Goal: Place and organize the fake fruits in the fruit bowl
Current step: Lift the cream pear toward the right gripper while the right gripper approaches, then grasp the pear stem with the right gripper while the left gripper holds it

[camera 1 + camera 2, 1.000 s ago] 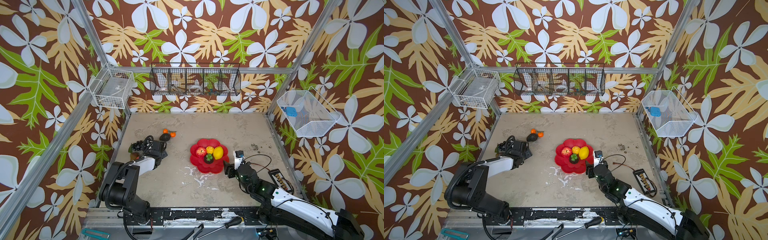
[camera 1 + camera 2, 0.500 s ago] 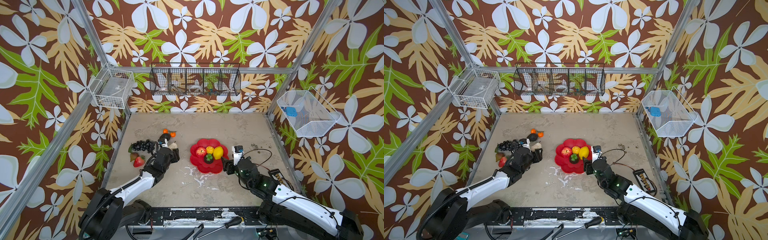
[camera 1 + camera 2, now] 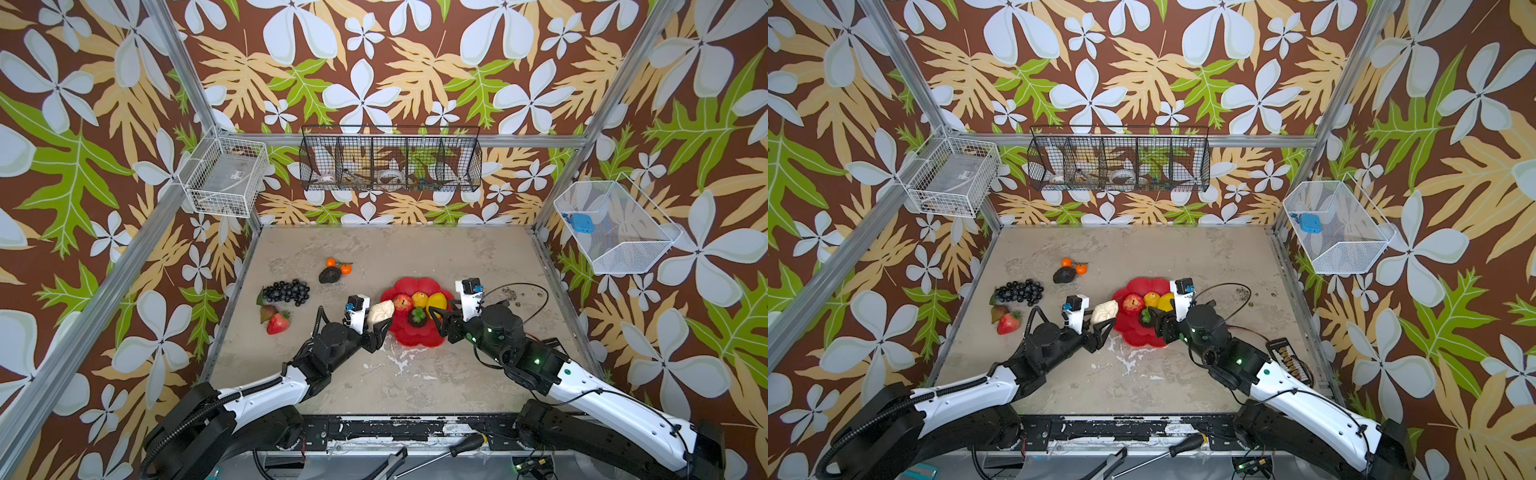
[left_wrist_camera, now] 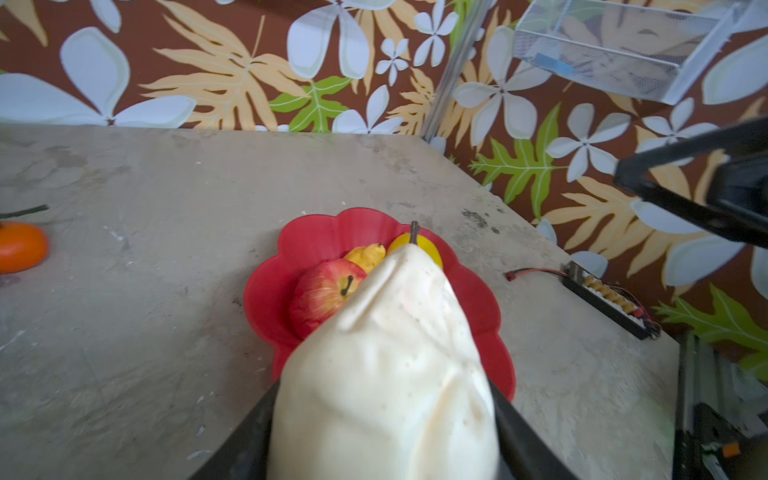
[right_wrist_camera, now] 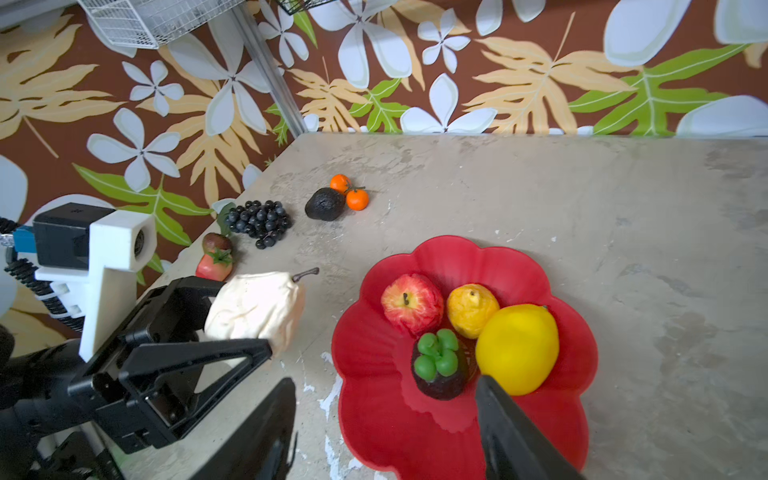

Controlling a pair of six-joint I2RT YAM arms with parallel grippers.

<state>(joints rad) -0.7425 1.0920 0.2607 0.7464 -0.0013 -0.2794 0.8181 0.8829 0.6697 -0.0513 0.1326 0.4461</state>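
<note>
My left gripper [image 3: 382, 323] is clamped on the cream lumpy fruit [image 3: 380, 311], a finger pressed on either side of its broad end. Its long axis runs straight out from my wrist, roughly level, with the narrow end and dark stem [image 5: 305, 273] pointing at the fruit bowl [image 3: 409, 338]. The fruit sits just beside the bowl's rim, on the side of the red apple [image 3: 402, 302]. That arm is stretched low and forward across the table [image 3: 415, 249], forearm angled in toward the middle. My right arm reaches in from the opposite side. The right gripper [image 5: 386, 415] hangs over the near part of the bowl, its fingers spread apart with nothing between them. The dark fruit with the green cap [image 5: 438, 365] and the large lemon [image 5: 517, 347] lie just beyond the fingertips. Through my left wrist camera the cream fruit fills the lower middle, hiding my fingertips, the green-capped fruit and much of the bowl. In both top views the fruit covers my far left finger. It is held well clear of the table.
</note>
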